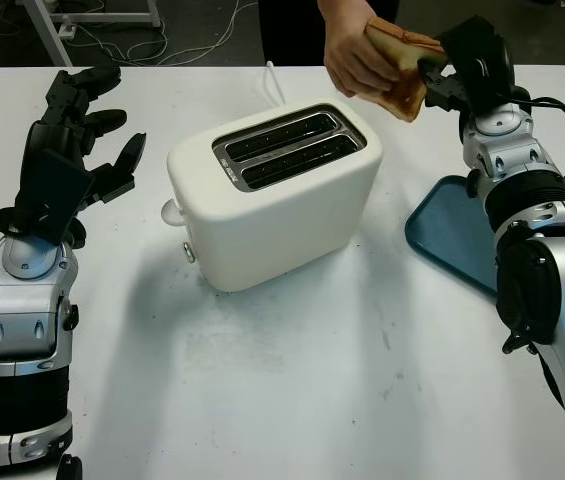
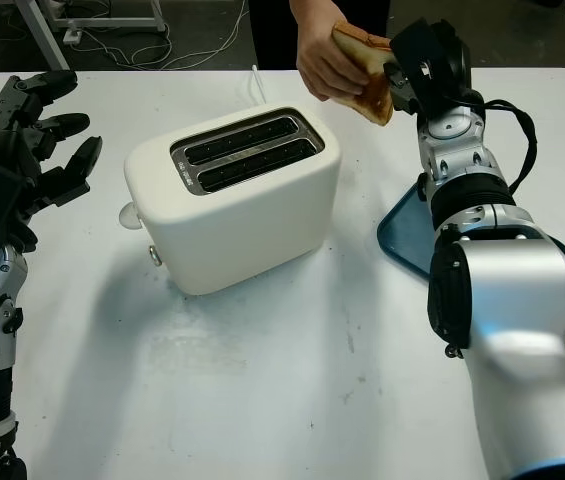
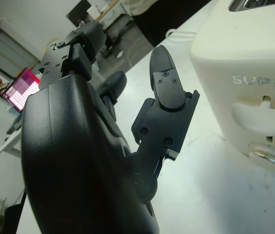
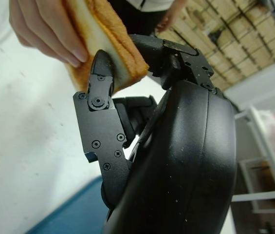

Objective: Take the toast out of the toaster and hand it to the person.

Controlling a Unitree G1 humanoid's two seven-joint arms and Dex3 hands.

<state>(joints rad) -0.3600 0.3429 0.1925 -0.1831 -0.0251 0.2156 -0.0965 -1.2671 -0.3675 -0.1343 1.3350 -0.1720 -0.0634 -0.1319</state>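
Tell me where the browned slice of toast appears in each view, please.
Left eye view: toast top right, between person's hand and right hand.
Right eye view: top centre-right.
Left wrist view: white toaster, left hand.
Right wrist view: toast against fingertip.
Shared landmark: toaster.

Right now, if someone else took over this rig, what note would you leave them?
Right hand: raised at the table's far edge, fingers shut on the toast.
Person's hand: also gripping the toast from the other side.
Left hand: open, held above the table left of the toaster.
Done: toast is out; both toaster slots look empty.
Left: release the toast once the person has it, then pull the right arm back, probably past the blue tray.
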